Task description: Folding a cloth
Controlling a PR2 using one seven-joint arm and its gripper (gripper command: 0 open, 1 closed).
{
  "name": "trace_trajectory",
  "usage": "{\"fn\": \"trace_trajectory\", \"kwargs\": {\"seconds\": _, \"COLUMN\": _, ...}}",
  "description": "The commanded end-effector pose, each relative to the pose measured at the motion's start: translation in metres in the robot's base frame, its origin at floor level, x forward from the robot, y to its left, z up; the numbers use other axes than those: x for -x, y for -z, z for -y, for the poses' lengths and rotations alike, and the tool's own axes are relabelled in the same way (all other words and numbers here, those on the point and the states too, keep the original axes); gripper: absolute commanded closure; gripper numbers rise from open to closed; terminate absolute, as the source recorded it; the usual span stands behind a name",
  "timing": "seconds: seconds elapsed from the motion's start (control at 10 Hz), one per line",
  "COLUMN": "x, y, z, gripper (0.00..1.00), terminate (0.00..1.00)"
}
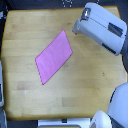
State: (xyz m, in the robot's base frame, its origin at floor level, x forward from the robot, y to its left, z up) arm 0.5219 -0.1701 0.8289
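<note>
The pink-magenta cloth (54,57) lies flat and spread out on the wooden tabletop (90,80), a slanted four-sided piece left of the table's middle. Its far corner points toward the upper right. My arm reaches in from the exterior view's upper right as a bulky white and grey casing. The gripper (76,28) is at its lower left end, just right of the cloth's far corner and apart from it. The fingers are too blurred to tell whether they are open or shut. Nothing shows in them.
White rounded robot parts (119,102) stand at the lower right corner of the table. A grey object (2,87) sits at the left edge. Dark floor surrounds the tabletop.
</note>
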Motion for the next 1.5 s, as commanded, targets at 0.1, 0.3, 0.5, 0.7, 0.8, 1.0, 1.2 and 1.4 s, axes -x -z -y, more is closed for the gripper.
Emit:
{"fn": "trace_trajectory", "kwargs": {"seconds": 0.1, "x": -0.001, "y": 0.045, "z": -0.064, "gripper": 0.00, "terminate": 0.00}}
{"fn": "trace_trajectory", "kwargs": {"seconds": 0.3, "x": 0.000, "y": 0.055, "z": -0.082, "gripper": 0.00, "terminate": 0.00}}
{"fn": "trace_trajectory", "kwargs": {"seconds": 0.5, "x": -0.002, "y": 0.079, "z": -0.092, "gripper": 0.00, "terminate": 0.00}}
{"fn": "trace_trajectory", "kwargs": {"seconds": 0.7, "x": -0.001, "y": 0.095, "z": -0.096, "gripper": 0.00, "terminate": 0.00}}
{"fn": "trace_trajectory", "kwargs": {"seconds": 0.8, "x": 0.001, "y": 0.100, "z": -0.100, "gripper": 0.00, "terminate": 0.00}}
{"fn": "trace_trajectory", "kwargs": {"seconds": 1.0, "x": 0.007, "y": 0.103, "z": -0.105, "gripper": 0.00, "terminate": 0.00}}
{"fn": "trace_trajectory", "kwargs": {"seconds": 1.2, "x": 0.003, "y": 0.104, "z": -0.111, "gripper": 0.00, "terminate": 0.00}}
{"fn": "trace_trajectory", "kwargs": {"seconds": 1.4, "x": 0.002, "y": 0.105, "z": -0.116, "gripper": 0.00, "terminate": 0.00}}
